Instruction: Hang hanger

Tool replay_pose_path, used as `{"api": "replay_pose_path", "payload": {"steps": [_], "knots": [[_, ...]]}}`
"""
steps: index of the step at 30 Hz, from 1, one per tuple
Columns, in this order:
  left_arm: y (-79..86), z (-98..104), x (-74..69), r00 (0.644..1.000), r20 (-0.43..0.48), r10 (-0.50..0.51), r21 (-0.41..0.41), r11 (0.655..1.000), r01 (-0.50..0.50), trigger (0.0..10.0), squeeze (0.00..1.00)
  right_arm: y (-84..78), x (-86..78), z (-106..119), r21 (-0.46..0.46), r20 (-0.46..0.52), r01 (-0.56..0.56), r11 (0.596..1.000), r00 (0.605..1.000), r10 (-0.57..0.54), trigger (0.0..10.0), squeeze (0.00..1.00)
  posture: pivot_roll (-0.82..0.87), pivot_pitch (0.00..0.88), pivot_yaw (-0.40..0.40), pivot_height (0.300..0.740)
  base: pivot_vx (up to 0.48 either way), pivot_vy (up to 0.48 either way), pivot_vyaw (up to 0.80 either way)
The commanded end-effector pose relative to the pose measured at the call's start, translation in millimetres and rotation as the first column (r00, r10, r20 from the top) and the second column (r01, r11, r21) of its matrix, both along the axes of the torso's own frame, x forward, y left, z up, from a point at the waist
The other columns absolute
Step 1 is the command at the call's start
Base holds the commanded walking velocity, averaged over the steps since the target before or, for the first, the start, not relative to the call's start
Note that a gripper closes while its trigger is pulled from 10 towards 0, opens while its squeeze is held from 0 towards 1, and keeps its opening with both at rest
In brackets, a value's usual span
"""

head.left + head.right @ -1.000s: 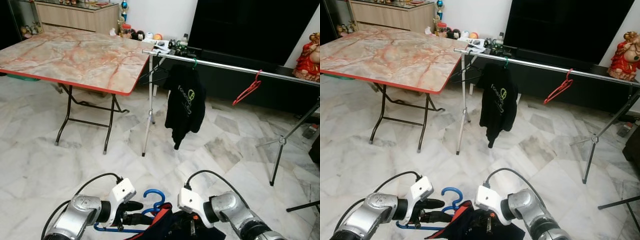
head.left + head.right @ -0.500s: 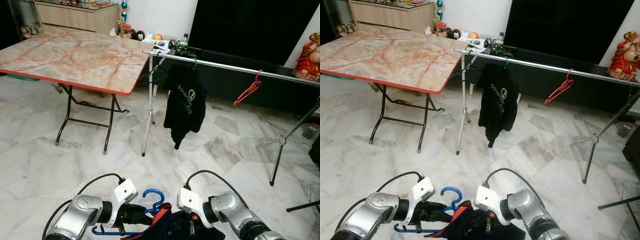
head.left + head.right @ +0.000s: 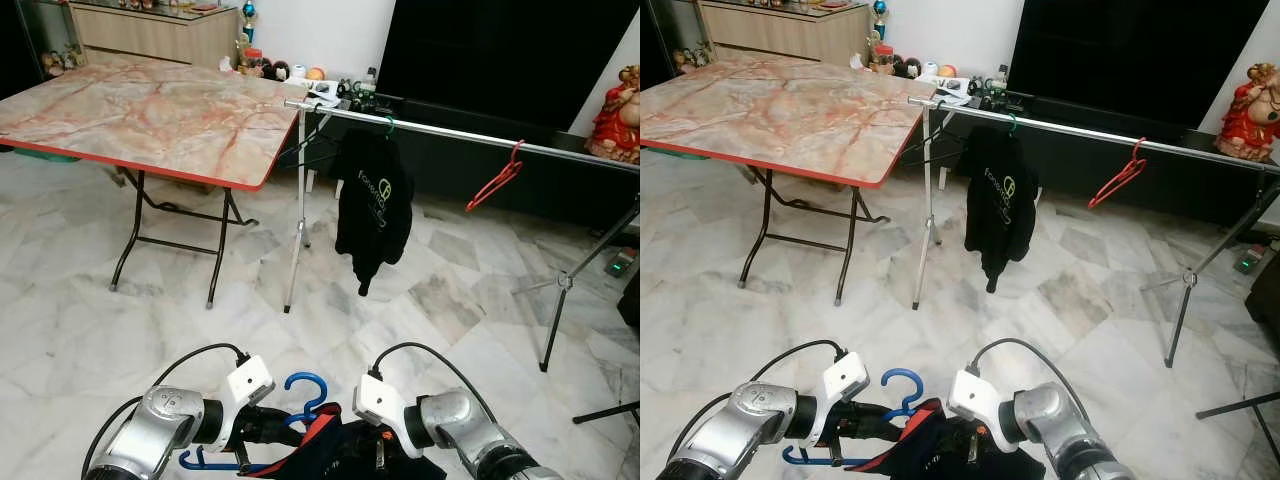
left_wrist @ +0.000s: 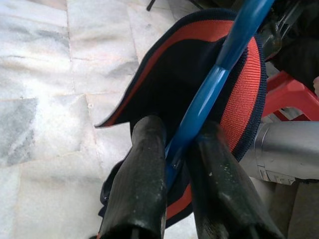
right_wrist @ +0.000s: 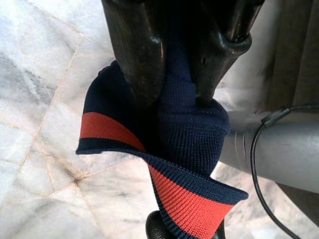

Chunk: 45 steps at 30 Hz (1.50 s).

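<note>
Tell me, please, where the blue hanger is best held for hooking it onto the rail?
Grip the blue hanger on its straight neck just below the hook, where the left tool already pinches it, coming from the robot's left. That leaves the curved hook free above the navy garment to catch the rail; the right tool steadies the cloth.

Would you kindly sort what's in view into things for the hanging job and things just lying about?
For the job: blue hanger, navy garment, rail, left claw, right claw.

Lying about: table, black hoodie, red hanger, statue.
</note>
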<state>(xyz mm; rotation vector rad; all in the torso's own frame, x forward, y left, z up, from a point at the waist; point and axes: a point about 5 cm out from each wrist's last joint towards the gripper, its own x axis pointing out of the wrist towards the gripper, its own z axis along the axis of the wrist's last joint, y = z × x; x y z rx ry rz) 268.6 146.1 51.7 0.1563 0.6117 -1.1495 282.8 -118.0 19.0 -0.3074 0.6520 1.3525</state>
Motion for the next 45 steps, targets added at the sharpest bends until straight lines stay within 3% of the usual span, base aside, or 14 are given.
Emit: {"api": "replay_pose_path", "payload": {"steps": [1,15,23,24,25,28,29,30,36,37,38,39,45], "knots": [[-5.6,-3,-3.9,0.999,-0.034,-0.003,-0.034,0.999,0.002,0.0,0.0,0.9,11.6,13,0.109,0.045,0.093,0.99,0.994,-0.098,10.0,0.0,0.18,0.0,-0.159,0.74,0.0,0.0,0.0],[-6.5,-3,-6.8,0.998,-0.053,-0.027,-0.043,0.999,0.024,0.0,0.0,-2.5,11.3,12,0.079,0.047,0.074,0.994,0.996,-0.078,10.0,0.0,0.19,0.0,-0.158,0.74,0.0,0.0,0.0],[-1.4,-7,-12.0,0.995,-0.072,-0.072,0.008,0.997,0.073,0.0,0.0,-4.3,13.8,13,-0.048,0.126,0.004,0.999,0.992,0.002,10.0,0.0,0.19,0.0,-0.159,0.74,0.0,0.0,0.0],[-0.9,-8,-12.1,0.995,-0.07,-0.073,0.018,0.997,0.075,0.7,0.0,-4.5,14.5,13,-0.058,0.137,0.0,0.998,0.991,0.008,10.0,0.0,0.19,0.0,-0.16,0.74,0.0,0.0,0.0],[-0.7,-10,-11.7,0.995,-0.063,-0.074,0.032,0.997,0.076,9.3,0.0,-3.9,15.9,15,-0.053,0.142,0.002,0.999,0.99,0.006,10.0,0.0,0.19,0.0,-0.16,0.74,0.0,0.0,0.0],[-0.5,-11,-10.7,0.996,-0.052,-0.073,0.053,0.996,0.075,10.0,0.0,-2.7,17.5,17,-0.043,0.147,0.006,0.999,0.989,0.001,10.0,0.0,0.19,0.0,-0.16,0.74,0.0,0.0,0.0],[-1.6,-12,-10.5,0.996,-0.051,-0.08,0.048,0.995,0.082,10.0,0.2,-1.4,18.1,18,-0.043,0.152,-0.001,0.999,0.988,0.007,10.0,0.0,0.19,0.0,-0.161,0.74,0.0,0.0,0.0],[-2.2,-12,-10.8,0.995,-0.054,-0.084,0.042,0.995,0.087,10.0,1.0,-1.0,18.2,18,-0.044,0.154,-0.005,0.999,0.988,0.011,10.0,0.0,0.19,0.0,-0.161,0.74,0.0,0.0,0.0],[-5.1,-12,-10.3,0.995,-0.06,-0.086,0.047,0.995,0.088,10.0,1.0,4.2,23.8,27,-0.014,0.183,-0.022,1.0,0.983,0.025,10.0,0.0,0.19,0.0,-0.163,0.74,0.0,0.0,0.0],[-5.3,-13,-10.7,0.994,-0.064,-0.088,0.045,0.995,0.091,10.0,0.61,4.8,24.0,28,-0.01,0.184,-0.029,1.0,0.983,0.03,10.0,0.0,0.19,0.0,-0.163,0.74,0.0,0.0,0.0],[-5.4,-13,-10.9,0.994,-0.067,-0.09,0.043,0.995,0.093,10.0,0.61,5.1,24.1,28,-0.008,0.183,-0.033,0.999,0.982,0.034,10.0,0.0,0.19,0.0,-0.163,0.74,0.0,0.0,0.0],[-5.4,-13,-10.8,0.994,-0.066,-0.091,0.042,0.995,0.094,10.0,0.0,5.3,24.4,29,-0.007,0.184,-0.035,0.999,0.982,0.036,10.0,0.0,0.19,0.0,-0.163,0.74,0.0,0.0,0.0],[-5.1,-15,-10.0,0.994,-0.063,-0.09,0.061,0.994,0.094,10.0,0.0,6.5,25.8,31,0.001,0.184,-0.047,0.999,0.982,0.046,10.0,0.0,0.19,0.0,-0.164,0.74,0.0,0.0,0.0]]}}
